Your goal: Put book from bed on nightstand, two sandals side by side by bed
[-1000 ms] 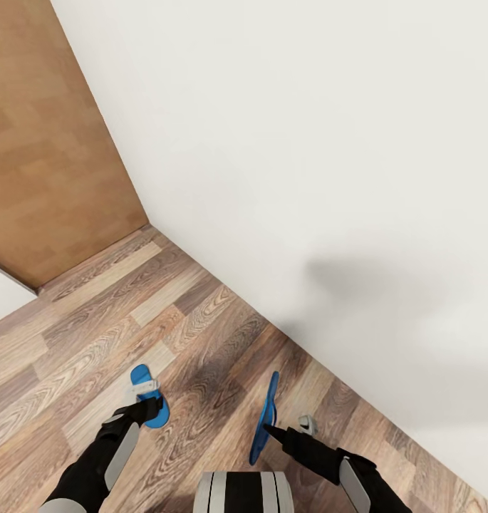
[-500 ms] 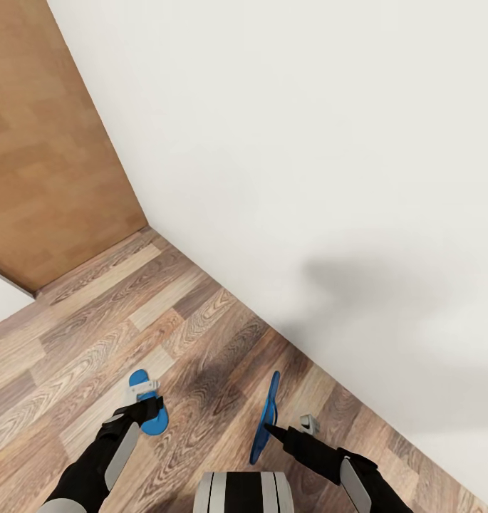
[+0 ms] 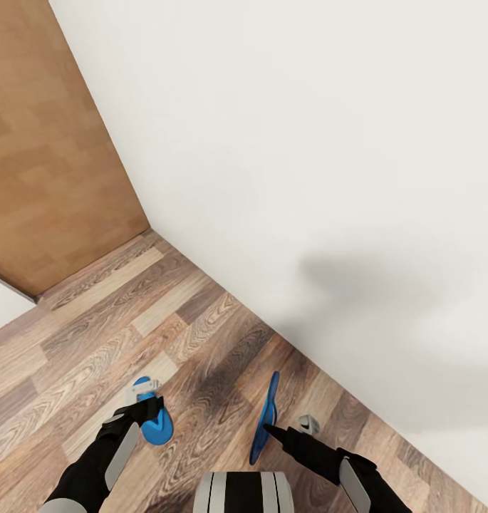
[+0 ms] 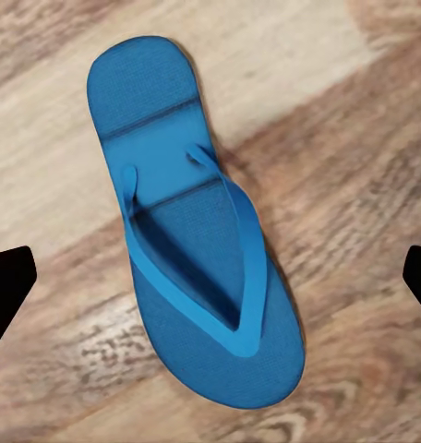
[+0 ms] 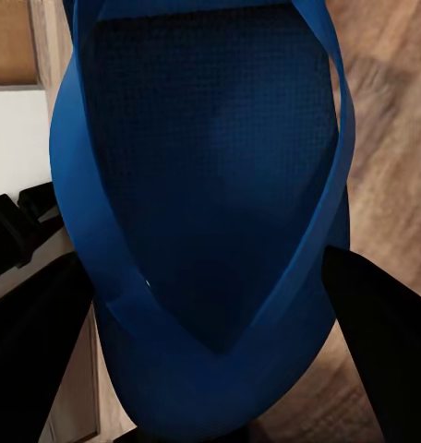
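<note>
**Two sandals, one held and one lying flat**

Two black fingers (image 5: 367,332) of the right gripper (image 3: 266,427) are closed on the right sandal (image 3: 265,417), which is carried on edge, presumably for placing. The left gripper (image 3: 152,410) is spread wide above the left sandal (image 4: 192,221), which is seen flat on the wood floor (image 3: 201,335), apparently awaiting alignment. A white wall (image 3: 308,142) and a wooden door (image 3: 44,142) are beyond.

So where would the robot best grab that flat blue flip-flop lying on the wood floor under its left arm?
Probably from straight above, pinching the flat blue flip-flop across its narrow width, near the raised Y-shaped strap. It lies sole-down on the wood plank floor, and the open left gripper hangs over it with a finger on each long side, so closing there should catch it.
</note>
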{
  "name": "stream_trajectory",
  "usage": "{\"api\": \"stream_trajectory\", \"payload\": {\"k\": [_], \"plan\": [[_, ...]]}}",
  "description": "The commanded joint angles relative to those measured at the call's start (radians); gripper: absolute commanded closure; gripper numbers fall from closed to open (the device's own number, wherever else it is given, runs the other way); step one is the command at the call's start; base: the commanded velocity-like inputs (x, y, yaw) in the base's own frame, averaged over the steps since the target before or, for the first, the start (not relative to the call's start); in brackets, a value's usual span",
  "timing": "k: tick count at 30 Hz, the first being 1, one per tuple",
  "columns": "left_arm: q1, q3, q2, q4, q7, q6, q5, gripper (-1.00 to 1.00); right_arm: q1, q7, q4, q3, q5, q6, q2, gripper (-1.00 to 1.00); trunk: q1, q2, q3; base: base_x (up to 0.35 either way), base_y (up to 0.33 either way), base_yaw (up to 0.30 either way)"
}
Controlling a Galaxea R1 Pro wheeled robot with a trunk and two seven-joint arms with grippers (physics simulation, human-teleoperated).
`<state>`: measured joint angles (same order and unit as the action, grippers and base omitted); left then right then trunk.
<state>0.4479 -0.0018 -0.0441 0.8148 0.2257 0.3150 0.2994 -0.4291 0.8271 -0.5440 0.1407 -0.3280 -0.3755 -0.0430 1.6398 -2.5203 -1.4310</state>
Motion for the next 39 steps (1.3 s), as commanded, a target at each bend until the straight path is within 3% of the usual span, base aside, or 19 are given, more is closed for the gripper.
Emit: {"api": "stream_trajectory", "payload": {"k": [1, 9, 31, 33, 35, 39], "plan": [[0.000, -0.001, 0.000, 0.002, 0.006, 0.004, 0.011, -1.00, 0.000, 0.003, 0.000, 0.005, -0.003, -0.008, -0.001, 1.00, 0.000, 0.000, -0.001, 0.006, 0.006, 0.000], [0.000, -0.001, 0.018, 0.001, 0.006, 0.004, 0.011, -1.00, 0.000, 0.003, 0.000, 0.005, -0.002, -0.008, -0.003, 1.00, 0.000, 0.000, -0.001, 0.001, 0.001, 0.000], [0.000, -0.003, 0.022, 0.001, 0.006, 0.004, 0.011, -1.00, 0.000, 0.002, 0.001, 0.004, -0.002, -0.008, -0.003, 1.00, 0.000, 0.000, -0.008, 0.000, 0.000, 0.043], [0.000, -0.002, 0.032, 0.006, 0.008, 0.004, 0.012, -1.00, 0.000, 0.001, 0.001, 0.004, -0.002, -0.008, -0.003, 1.00, 0.000, 0.000, -0.008, 0.000, 0.000, 0.001], [0.014, -0.001, 0.061, 0.037, 0.034, 0.004, 0.010, -1.00, 0.000, 0.002, 0.001, 0.003, -0.002, -0.008, -0.003, 1.00, 0.000, 0.000, -0.008, 0.000, 0.000, 0.000], [0.053, -0.001, 0.078, 0.052, 0.097, 0.003, 0.014, -1.00, 0.000, 0.002, 0.001, 0.003, -0.002, -0.008, -0.004, 1.00, 0.000, 0.000, -0.008, 0.000, 0.000, 0.000]]}}
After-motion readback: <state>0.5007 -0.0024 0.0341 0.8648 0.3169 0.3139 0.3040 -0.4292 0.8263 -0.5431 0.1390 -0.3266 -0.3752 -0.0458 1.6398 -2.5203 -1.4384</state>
